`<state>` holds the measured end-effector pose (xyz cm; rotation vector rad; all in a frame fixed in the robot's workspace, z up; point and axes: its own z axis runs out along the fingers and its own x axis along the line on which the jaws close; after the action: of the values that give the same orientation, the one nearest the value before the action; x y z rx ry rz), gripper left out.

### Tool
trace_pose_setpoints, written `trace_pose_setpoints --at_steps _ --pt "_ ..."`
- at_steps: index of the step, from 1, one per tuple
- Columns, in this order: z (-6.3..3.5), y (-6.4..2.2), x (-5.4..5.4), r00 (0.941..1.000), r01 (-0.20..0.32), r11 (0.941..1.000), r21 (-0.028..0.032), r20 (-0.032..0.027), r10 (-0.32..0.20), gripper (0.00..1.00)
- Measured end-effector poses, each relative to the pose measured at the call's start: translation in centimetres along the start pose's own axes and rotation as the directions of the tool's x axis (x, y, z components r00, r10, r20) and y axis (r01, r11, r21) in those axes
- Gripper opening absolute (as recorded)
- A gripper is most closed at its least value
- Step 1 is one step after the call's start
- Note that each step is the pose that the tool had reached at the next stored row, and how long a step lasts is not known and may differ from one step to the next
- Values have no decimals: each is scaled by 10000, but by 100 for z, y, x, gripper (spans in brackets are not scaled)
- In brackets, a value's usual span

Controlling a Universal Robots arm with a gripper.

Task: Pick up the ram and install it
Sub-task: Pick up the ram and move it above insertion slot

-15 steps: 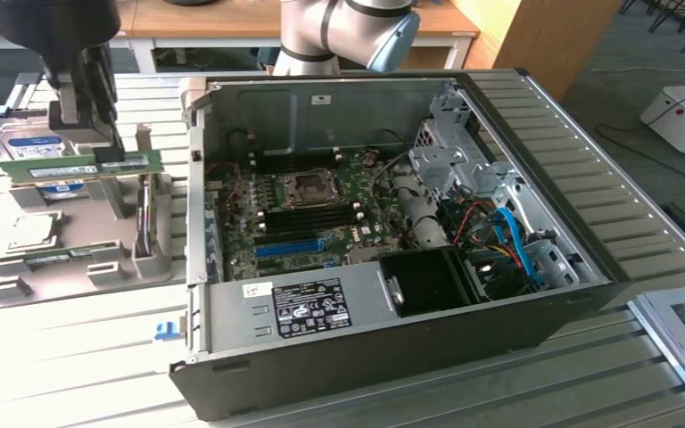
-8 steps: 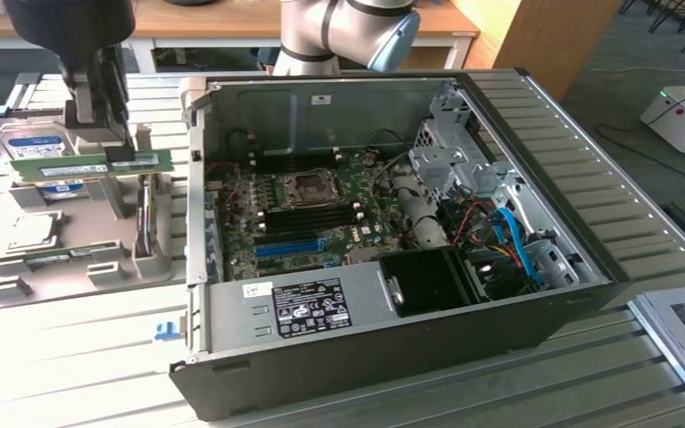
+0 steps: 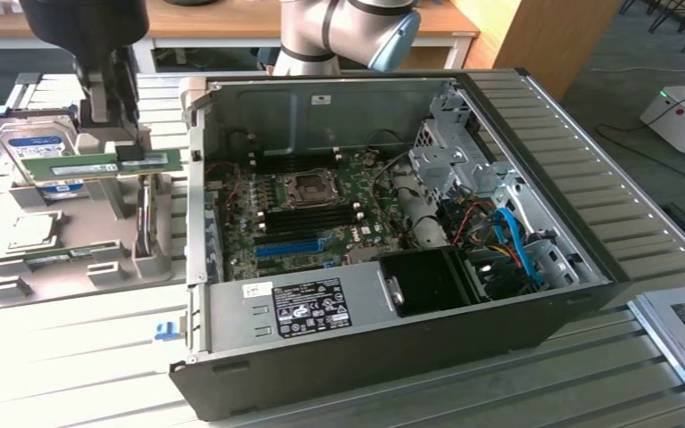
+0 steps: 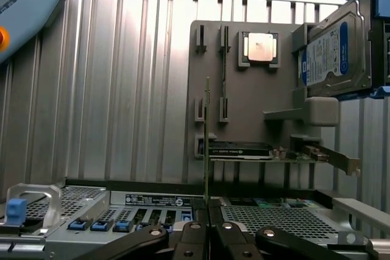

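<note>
Ram (image 3: 95,167): thin flat green board with pale label, held level, on edge, over grey plastic holder (image 3: 81,272). Tool (image 3: 127,159) points straight down, black fingers clamped on ram's long edge. In exterior view, open metal computer case (image 3: 557,303) at 3 o'clock of ram, rim near ram's end. Ribbed metal table (image 3: 69,357) underneath.

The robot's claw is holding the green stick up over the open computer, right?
Not quite. The claw is shut on the green stick, but it holds it over the gray holder beside the computer, on the exterior view's left, not over the computer. The exterior view shows this.
</note>
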<state>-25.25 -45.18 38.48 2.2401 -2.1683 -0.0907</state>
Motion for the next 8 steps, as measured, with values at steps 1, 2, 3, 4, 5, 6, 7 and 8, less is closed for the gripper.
trace_pose_setpoints --at_steps 1,2,3,4,5,6,7,8 --pt "-1 -13 1 10000 1 10000 -5 0 -1 11" --pt "-2 -26 1 10000 0 10000 -11 0 0 11" --pt "-2 -39 1 10000 -1 10000 -18 1 1 11" --pt "-4 -53 2 10000 -1 10000 -26 0 1 11" --pt "-4 -68 2 10000 0 10000 -33 0 0 11" --pt "-5 -82 3 10000 0 10000 -40 1 0 11" --pt "-6 -97 3 10000 0 10000 -47 2 0 11" --pt "-6 -111 4 10000 -1 10000 -54 2 1 11"
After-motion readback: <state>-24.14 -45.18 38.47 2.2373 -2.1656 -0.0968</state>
